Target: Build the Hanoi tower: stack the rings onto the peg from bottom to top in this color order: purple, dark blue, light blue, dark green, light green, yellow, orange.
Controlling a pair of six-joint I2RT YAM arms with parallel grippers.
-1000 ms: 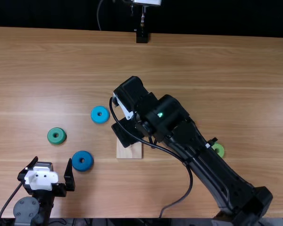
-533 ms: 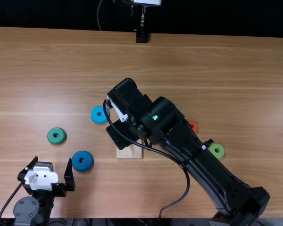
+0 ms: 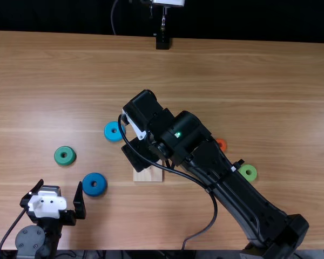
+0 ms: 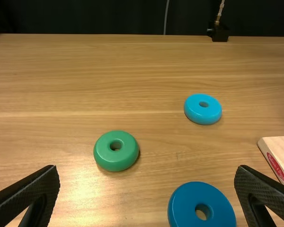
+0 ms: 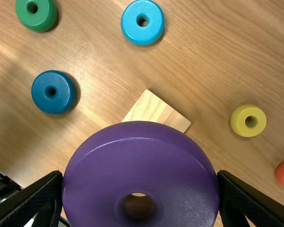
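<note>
One spread left pincer (image 3: 60, 182), one right pincer (image 3: 139, 153) pinching a purple ring (image 5: 141, 165), brown grained table (image 3: 248, 86), probably black curtain (image 3: 248, 20) behind

Base mostly covered by right arm (image 3: 191, 135) and purple ring (image 5: 139, 170)

In the top view, the arm hides the 12 o'clock part of the wooden base (image 3: 148, 174), the 3 o'clock edge of the light blue ring (image 3: 109, 131) and the 8 o'clock side of the orange ring (image 3: 222, 143).

In the right wrist view, the purple ring blocks most of the base. That view's edges cut off 3 rings: purple, orange and dark green (image 3: 59, 156). What lies behind the purple ring's hole is too dark to tell.

The left wrist view crops 2 things: the dark blue ring (image 4: 183, 208) and the base.
</note>
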